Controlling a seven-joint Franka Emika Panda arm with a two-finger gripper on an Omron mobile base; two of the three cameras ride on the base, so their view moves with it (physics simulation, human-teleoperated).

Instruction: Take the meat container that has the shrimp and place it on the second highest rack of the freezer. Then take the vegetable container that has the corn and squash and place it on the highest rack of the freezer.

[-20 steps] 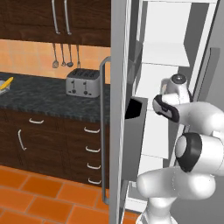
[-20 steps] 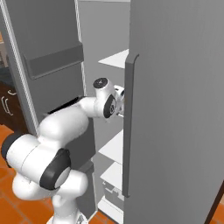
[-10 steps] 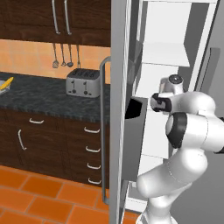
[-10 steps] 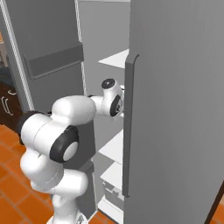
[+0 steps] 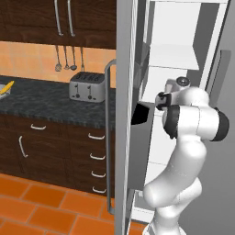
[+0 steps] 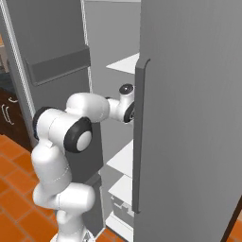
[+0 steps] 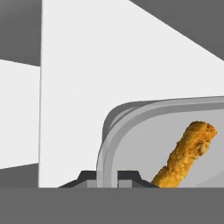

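Note:
In the hand view my gripper is shut on the near rim of the grey meat container. The shrimp, a lumpy orange piece, lies inside it. The container is over a white rack inside the freezer; which rack cannot be told. My hand reaches in below a white shelf, and from the right my wrist passes behind the door edge. The corn shows yellow in a container at the counter's far left. The squash is out of view.
The open left freezer door with its long handle stands close to the left of my arm. The right door stands close on the other side. A toaster sits on the dark counter above brown drawers.
The elbow has swung up and in toward the freezer, unfolding the arm. The hand has shifted slightly left, deeper between the doors, still gripping the container.

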